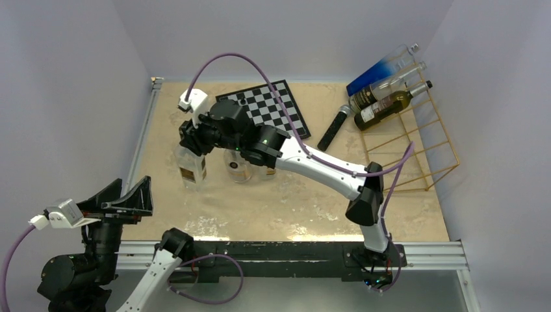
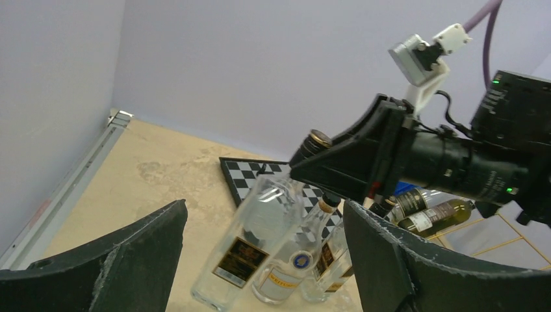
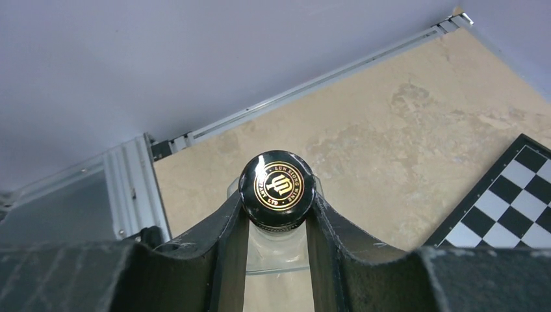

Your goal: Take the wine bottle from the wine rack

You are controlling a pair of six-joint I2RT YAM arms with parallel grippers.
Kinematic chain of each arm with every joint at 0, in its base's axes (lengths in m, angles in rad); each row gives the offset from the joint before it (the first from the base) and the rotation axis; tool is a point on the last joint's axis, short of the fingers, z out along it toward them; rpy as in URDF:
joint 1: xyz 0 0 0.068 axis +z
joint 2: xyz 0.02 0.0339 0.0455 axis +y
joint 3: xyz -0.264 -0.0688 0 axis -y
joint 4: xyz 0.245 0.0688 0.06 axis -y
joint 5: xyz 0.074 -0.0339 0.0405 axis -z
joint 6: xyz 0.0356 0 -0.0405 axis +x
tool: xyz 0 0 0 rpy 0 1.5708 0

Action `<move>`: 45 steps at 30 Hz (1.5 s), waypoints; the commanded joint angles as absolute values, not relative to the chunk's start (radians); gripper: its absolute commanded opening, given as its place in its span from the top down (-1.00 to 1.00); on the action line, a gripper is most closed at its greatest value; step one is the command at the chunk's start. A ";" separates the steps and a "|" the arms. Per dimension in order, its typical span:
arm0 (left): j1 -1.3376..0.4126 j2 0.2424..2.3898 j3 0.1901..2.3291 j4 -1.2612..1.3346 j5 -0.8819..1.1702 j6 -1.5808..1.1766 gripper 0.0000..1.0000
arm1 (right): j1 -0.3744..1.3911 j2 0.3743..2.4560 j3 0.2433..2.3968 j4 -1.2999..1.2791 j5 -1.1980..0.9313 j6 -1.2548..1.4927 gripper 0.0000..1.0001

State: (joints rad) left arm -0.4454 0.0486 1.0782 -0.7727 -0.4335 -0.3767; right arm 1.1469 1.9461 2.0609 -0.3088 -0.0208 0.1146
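The gold wire wine rack (image 1: pixel 427 188) stands at the back right. Three bottles lie across its top: a blue one (image 1: pixel 380 70), a clear one (image 1: pixel 383 90) and a dark wine bottle (image 1: pixel 388 106) with a white label. My right gripper (image 1: pixel 193 144) is far from the rack, over the left of the table. It is shut on the neck of a clear square bottle (image 3: pixel 277 188) with a black, gold-printed cap. That bottle (image 2: pixel 256 240) looks tilted in the left wrist view. My left gripper (image 1: pixel 128 194) is open and empty off the table's near left corner.
Two more clear bottles (image 2: pixel 295 260) stand close to the held one, under the right arm. A chessboard (image 1: pixel 263 107) lies at the back middle. A black cylinder (image 1: pixel 334 127) lies between the chessboard and the rack. Walls close in the left, back and right sides.
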 commanded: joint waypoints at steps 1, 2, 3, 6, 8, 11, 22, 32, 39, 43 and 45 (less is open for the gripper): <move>-0.448 0.031 1.090 -0.788 -0.392 -0.397 -0.86 | 1.156 1.991 2.247 -0.191 0.071 0.029 1.00; -0.447 0.029 1.087 -0.788 -0.385 -0.398 -0.86 | 1.156 2.011 2.262 -0.189 0.087 0.023 1.00; -0.448 0.023 1.083 -0.786 -0.378 -0.399 -0.86 | 1.156 2.030 2.277 -0.187 0.106 0.021 1.00; -0.448 0.006 1.060 -0.771 -0.370 -0.400 -0.86 | 1.157 2.076 2.301 -0.167 0.138 0.016 1.00; -0.448 -0.008 1.049 -0.766 -0.369 -0.402 -0.86 | 1.155 2.101 2.304 -0.151 0.146 0.012 1.00; -0.448 -0.023 1.039 -0.770 -0.370 -0.403 -0.86 | 1.156 2.138 2.328 -0.167 0.182 0.005 1.00; -0.448 -0.012 1.011 -0.764 -0.372 -0.393 -0.86 | 1.155 2.140 2.249 -0.130 0.238 0.014 0.24; -0.448 0.036 1.014 -0.772 -0.354 -0.380 -0.86 | 1.155 2.054 2.260 -0.179 0.248 0.041 -0.01; -0.448 0.132 1.012 -0.775 -0.274 -0.339 -0.88 | 1.151 1.774 2.068 -0.214 0.410 0.062 -0.17; -0.448 0.191 0.954 -0.720 -0.157 -0.323 -0.89 | 1.117 1.623 1.932 -0.169 0.590 -0.028 -0.07; -0.448 0.215 0.913 -0.685 -0.109 -0.321 -0.91 | 1.075 1.563 1.868 -0.158 0.656 -0.044 -0.07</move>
State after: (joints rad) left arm -0.4454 0.1574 0.9733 -0.7547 -0.2447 -0.3550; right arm 1.1385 1.6703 1.9717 -0.2081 0.4442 0.0216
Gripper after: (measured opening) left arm 0.944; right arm 0.540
